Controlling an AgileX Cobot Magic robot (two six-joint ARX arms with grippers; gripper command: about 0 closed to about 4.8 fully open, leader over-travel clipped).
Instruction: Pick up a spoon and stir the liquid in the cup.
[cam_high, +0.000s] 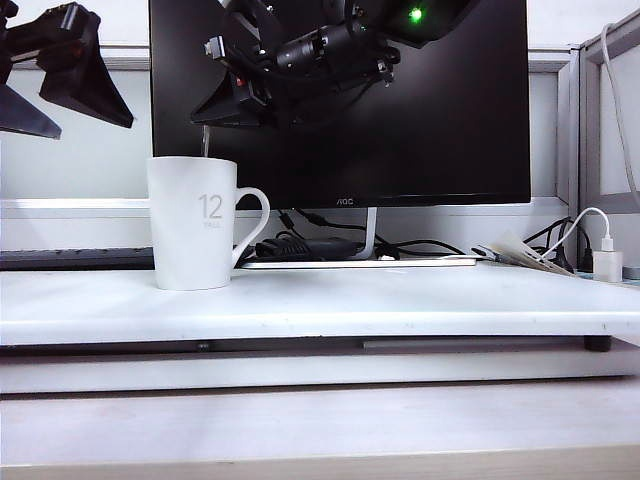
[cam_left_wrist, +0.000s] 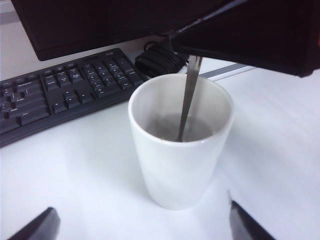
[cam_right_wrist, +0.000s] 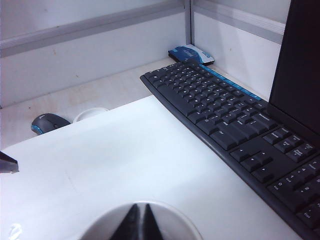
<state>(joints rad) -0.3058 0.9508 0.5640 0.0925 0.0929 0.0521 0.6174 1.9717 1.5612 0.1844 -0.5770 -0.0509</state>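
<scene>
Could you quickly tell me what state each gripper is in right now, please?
Left gripper: open, empty, hovering beside the cup.
Right gripper: shut on the spoon, above the cup, spoon tip down in the liquid.

I work at an office desk (cam_high: 420, 300). A black AOC monitor (cam_high: 400, 100) stands at its back, with a black keyboard (cam_right_wrist: 235, 110) in front of it, a mouse (cam_right_wrist: 49, 123) off to the left, grey partition panels (cam_right_wrist: 90, 45) behind, and a plugged-in white charger (cam_high: 607, 262) right of the monitor.
</scene>
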